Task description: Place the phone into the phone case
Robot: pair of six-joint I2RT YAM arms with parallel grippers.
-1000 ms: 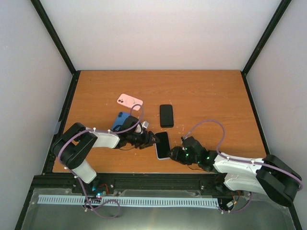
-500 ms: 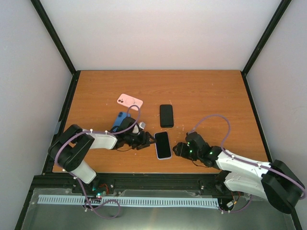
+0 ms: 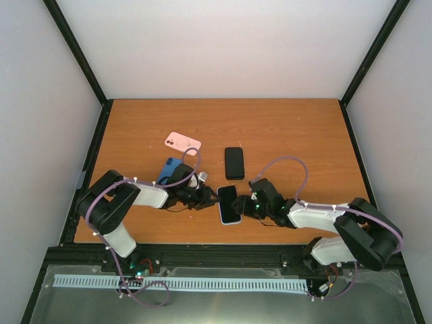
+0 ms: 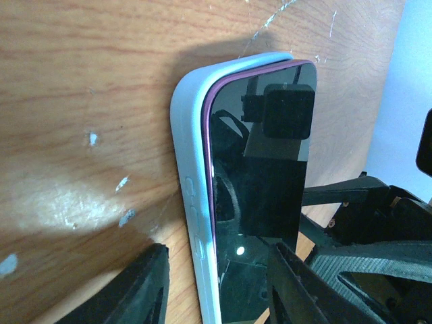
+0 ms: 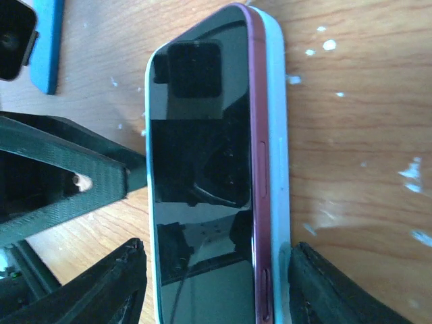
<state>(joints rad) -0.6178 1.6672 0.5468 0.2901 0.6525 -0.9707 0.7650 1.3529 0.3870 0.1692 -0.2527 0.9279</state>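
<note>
Dark-screened phone (image 5: 202, 182) lies face-up in a pale-blue case (image 5: 277, 135) — purple side edge showing.

My right gripper (image 5: 216, 277) straddles the purple-rimmed phone (image 5: 199, 169) lying in its pale blue case (image 5: 277, 135); contact I cannot confirm.

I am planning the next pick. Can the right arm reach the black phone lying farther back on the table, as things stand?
Probably yes: the black phone lies flat just beyond the right tool, with nothing standing between them.
</note>
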